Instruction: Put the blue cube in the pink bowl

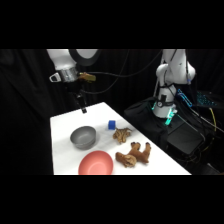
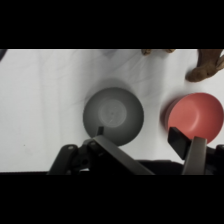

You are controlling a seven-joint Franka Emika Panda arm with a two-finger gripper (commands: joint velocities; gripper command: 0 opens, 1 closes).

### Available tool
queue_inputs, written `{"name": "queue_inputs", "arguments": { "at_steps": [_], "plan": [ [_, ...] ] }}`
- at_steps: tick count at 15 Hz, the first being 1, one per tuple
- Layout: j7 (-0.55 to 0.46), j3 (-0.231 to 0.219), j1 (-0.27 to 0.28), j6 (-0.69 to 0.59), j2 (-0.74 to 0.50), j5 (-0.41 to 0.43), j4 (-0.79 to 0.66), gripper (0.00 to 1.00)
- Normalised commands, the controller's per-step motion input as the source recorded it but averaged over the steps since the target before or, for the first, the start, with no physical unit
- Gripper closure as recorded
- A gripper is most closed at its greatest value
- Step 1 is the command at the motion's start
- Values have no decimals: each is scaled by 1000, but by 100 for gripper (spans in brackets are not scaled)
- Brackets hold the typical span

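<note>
A white table (image 1: 62, 145) is seen from the side against a dark background, lit brightly. The white arm (image 1: 172, 75) comes in from the upper left, and its wrist is held high above the table. The gripper (image 1: 83, 107) hangs from the wrist, well above the table top, touching nothing. In the wrist view its two fingers (image 2: 192, 150) are seen well apart, with nothing held between them.

The pink bowl (image 1: 96, 163) is set at the table's near edge, upright and empty. The grey bowl (image 1: 83, 137) is placed just behind it, towards the middle of the table, and is also empty; the two bowls are close but apart. In the wrist view the grey bowl (image 2: 113, 115) lies almost directly below the gripper and the pink bowl (image 2: 195, 116) to one side.

Two brown stuffed toy animals lie along the table's right edge, beside the bowls.

The blue cube (image 1: 112, 125) rests on the table near the right edge, behind the nearest brown toy and beside the grey bowl, well apart from the pink bowl and the gripper.
</note>
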Motion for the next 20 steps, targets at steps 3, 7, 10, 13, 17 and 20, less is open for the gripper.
{"name": "queue_inputs", "arguments": {
  "at_steps": [3, 7, 10, 13, 17, 20],
  "plan": [
    [9, -34, 26, 16, -46, 38, -36, 0],
    [99, -54, 24, 189, -246, 56, -302, 0],
    [146, -49, 43, 284, -397, 84, -516, 0],
    [159, -50, 71, 293, -445, 86, -597, 0],
    [143, -62, 82, 273, -457, 91, -591, 0],
    [119, -92, 68, 265, -423, 90, -525, 0]
  ]
}}
